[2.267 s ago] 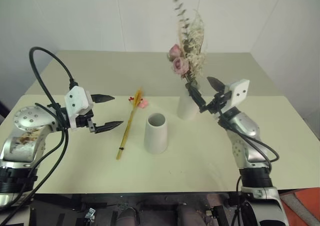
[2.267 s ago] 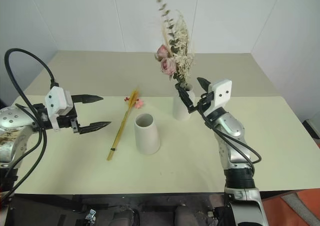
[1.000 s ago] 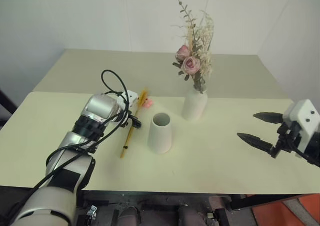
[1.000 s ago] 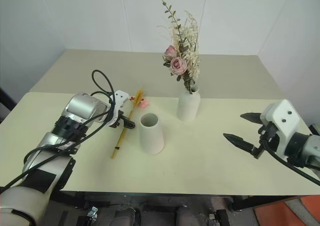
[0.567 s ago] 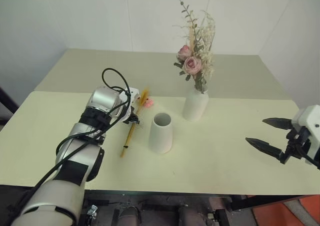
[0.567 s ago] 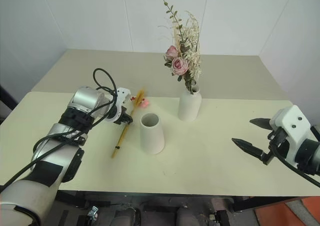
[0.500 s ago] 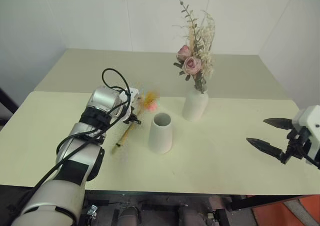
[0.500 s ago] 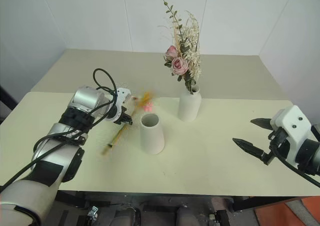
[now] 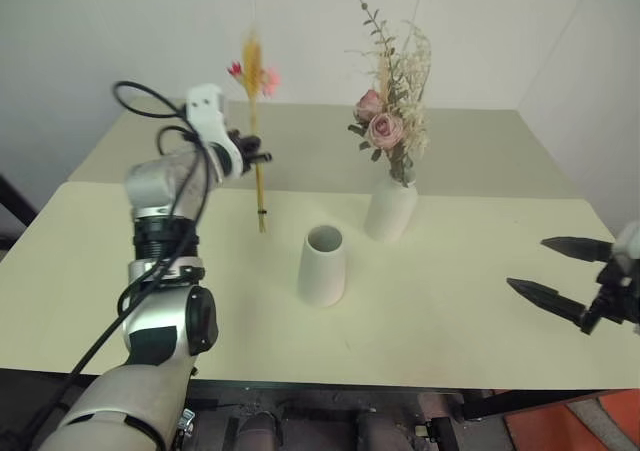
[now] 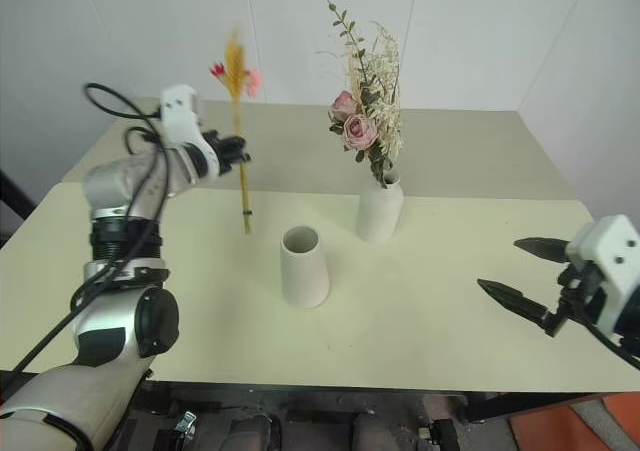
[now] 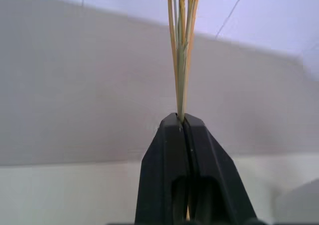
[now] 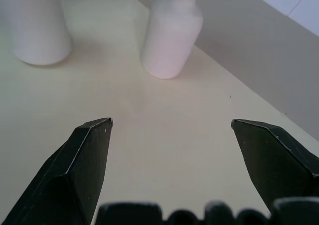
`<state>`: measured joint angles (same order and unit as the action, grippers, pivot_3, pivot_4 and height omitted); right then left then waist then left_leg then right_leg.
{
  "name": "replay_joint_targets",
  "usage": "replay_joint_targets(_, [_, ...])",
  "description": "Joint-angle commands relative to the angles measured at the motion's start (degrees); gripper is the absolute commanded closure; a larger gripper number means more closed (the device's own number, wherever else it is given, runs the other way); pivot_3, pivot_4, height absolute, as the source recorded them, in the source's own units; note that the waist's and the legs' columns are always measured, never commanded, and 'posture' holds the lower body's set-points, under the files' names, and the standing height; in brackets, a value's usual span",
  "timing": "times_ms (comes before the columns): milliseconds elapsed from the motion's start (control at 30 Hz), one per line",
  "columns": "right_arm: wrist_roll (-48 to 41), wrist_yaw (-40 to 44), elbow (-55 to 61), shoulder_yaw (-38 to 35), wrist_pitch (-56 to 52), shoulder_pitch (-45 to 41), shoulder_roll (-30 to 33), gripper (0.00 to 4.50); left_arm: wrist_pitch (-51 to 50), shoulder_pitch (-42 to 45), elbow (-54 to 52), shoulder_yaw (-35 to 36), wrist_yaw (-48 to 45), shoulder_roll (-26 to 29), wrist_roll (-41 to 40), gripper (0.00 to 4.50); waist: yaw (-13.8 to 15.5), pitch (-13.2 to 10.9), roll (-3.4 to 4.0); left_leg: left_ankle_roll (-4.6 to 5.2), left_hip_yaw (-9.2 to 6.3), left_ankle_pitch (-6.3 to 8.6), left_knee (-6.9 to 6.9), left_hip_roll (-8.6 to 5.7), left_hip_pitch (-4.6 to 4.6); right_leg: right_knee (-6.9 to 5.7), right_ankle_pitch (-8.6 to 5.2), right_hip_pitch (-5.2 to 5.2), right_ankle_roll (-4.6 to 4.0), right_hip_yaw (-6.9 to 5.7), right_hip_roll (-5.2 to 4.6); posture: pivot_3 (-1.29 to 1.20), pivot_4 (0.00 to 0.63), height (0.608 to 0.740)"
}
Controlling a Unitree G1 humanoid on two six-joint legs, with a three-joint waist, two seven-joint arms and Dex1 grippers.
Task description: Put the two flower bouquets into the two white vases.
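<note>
Left end effector (image 9: 262, 157) pinches plume (image 9: 254, 131) (tip blurred, cropped).

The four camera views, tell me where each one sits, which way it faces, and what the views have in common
Head eye views: on the head, looking forward and down at the table; both arms show, left gripper holding the yellow plume upright, right gripper open.
Left wrist view: along its shut fingers, clamped on the plume stems, toward the wall.
Right wrist view: along its open fingers over the table.
Shared: the cone vase and bottle vase appear in the head and right wrist views.
</note>
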<state>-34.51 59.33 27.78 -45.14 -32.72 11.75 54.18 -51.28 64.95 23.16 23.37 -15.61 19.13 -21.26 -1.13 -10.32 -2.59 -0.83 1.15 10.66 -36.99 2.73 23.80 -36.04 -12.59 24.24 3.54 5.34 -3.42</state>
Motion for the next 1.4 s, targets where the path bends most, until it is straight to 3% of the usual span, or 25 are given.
replay_joint_targets(33, [-3.6, 3.4, -0.1, -5.3, 2.4, 0.2, -0.9, 0.0, 10.3, -2.7, -10.5, 5.4, -11.9, -1.4, -11.4, 4.48, 0.0, 0.0, 0.01, -0.02, 0.01, -0.01, -0.01, 0.0, -0.03, 0.0, 0.0, -0.04, 0.01, 0.0, -0.01, 0.0, 0.15, 0.74])
replay_joint_targets(167, [-6.5, 7.2, 0.4, -7.3, 5.4, 0.7, -2.7, 0.0, 10.6, -5.1, -15.6, 9.4, -23.0, -2.6, -25.4, 4.48, 0.1, 0.0, 0.01, -0.02, 0.02, -0.01, -0.02, 0.01, -0.04, 0.0, 0.01, -0.06, 0.0, -0.01, 0.0, 0.0, 0.15, 0.74])
replay_joint_targets(400, [-4.0, 4.5, 2.3, -6.1, 9.8, 2.8, -5.8, 0.0, 9.1, -8.8, -19.8, 1.1, -34.8, -1.0, -30.8, 4.48, 0.2, 0.0, 0.02, -0.02, 0.01, -0.02, -0.15, 0.0, -0.07, -0.03, 0.0, -0.16, 0.01, -0.01, 0.0, 0.0, 0.15, 0.74])
replay_joint_targets(867, [-2.1, 0.6, 4.6, -6.5, 12.8, 6.3, -7.4, 0.0, 11.1, -10.3, -16.4, -7.8, -45.0, 0.9, -31.0, 4.48, 0.1, 0.0, 0.03, -0.01, 0.0, -0.01, -0.2, 0.01, -0.05, 0.0, 0.01, -0.16, 0.01, 0.02, 0.01, 0.0, 0.15, 0.74])
replay_joint_targets(1233, [-1.6, -1.5, 5.4, -5.6, 12.7, 6.9, -7.1, 0.0, 15.7, -15.8, -16.8, -14.8, -52.0, 2.7, -25.3, 4.48, 0.1, 0.1, 0.08, 0.0, 0.0, -0.01, -0.19, 0.01, -0.06, 0.0, 0.0, -0.15, 0.0, 0.03, 0.01, 0.0, 0.15, 0.74])
replay_joint_targets(1400, [-1.3, -1.3, 4.8, -5.2, 13.2, 6.5, -6.9, 0.0, 18.4, -18.3, -17.8, -16.2, -55.5, 3.2, -24.0, 3.16, 0.1, 0.1, 0.07, 0.0, 0.0, -0.01, -0.2, 0.01, -0.03, 0.0, 0.01, -0.13, -0.01, 0.02, 0.01, 0.0, 0.15, 0.74])
